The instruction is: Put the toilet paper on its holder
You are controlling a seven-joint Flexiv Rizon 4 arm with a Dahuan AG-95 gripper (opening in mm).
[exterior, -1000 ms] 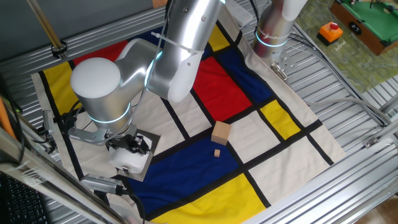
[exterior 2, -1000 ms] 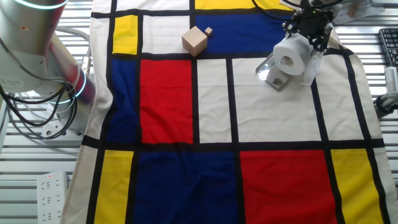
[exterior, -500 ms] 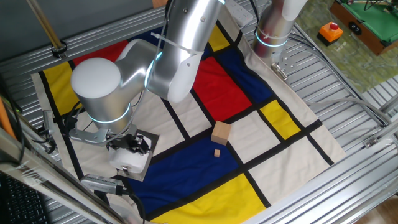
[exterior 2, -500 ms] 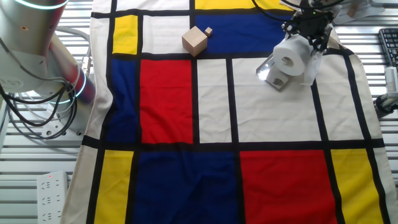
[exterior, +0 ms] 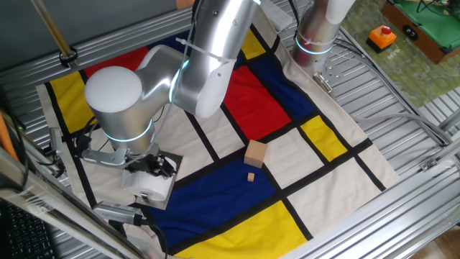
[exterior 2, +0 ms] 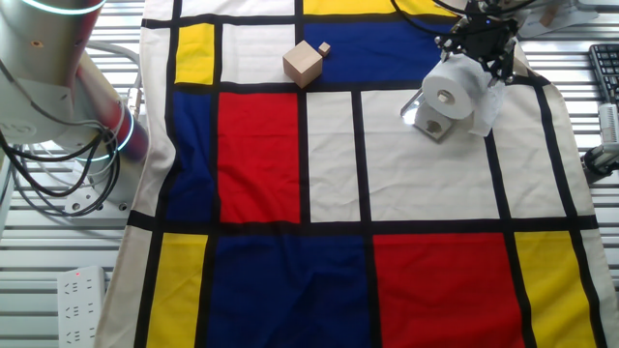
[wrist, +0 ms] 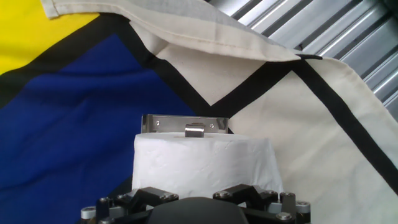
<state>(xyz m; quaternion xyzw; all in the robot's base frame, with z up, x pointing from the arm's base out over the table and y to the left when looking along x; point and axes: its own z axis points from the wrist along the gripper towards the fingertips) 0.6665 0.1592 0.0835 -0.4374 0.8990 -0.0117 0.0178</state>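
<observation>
The white toilet paper roll (exterior 2: 453,92) is held by my gripper (exterior 2: 476,55), whose black fingers clamp it from the far side. The roll hangs low over the shiny metal holder (exterior 2: 427,119), which lies flat on the white cloth panel. In the hand view the roll (wrist: 204,163) fills the space in front of my gripper (wrist: 199,199), and the holder's plate with its bar fitting (wrist: 186,125) shows just beyond it. In the first fixed view the roll (exterior: 146,188) sits under my gripper (exterior: 149,168) on the holder (exterior: 175,167). Whether the roll touches the bar is hidden.
A tan wooden cube (exterior 2: 303,64) with a small block (exterior 2: 325,47) beside it lies on the colour-block cloth, away from the holder; both also show in the first fixed view (exterior: 255,153). The cloth's folded edge (wrist: 186,31) and the ribbed metal table lie beyond.
The gripper and roll have hardly shifted. The holder and the blocks have not moved.
</observation>
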